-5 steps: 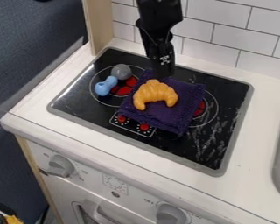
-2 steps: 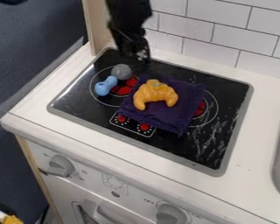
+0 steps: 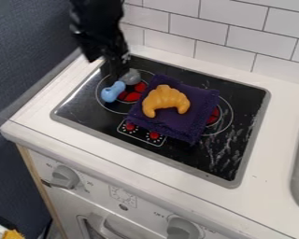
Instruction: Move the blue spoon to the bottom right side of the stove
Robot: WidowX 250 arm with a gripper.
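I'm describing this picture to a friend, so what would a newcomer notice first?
Probably the golden croissant, bright on a dark purple cloth in the middle of the black stovetop. Next might come the blue spoon at the left burner, and the black arm at the upper left.

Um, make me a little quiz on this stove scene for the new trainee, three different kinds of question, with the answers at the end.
1. Fill in the blank: On the stove, as the camera sees it, the spoon lies to the ____ of the cloth.

2. Multiple choice: What lies on top of the cloth?
A. The spoon
B. A pot
C. The croissant

3. True or false: The spoon is already at the stove's bottom right.

Key: 1. left; 2. C; 3. false
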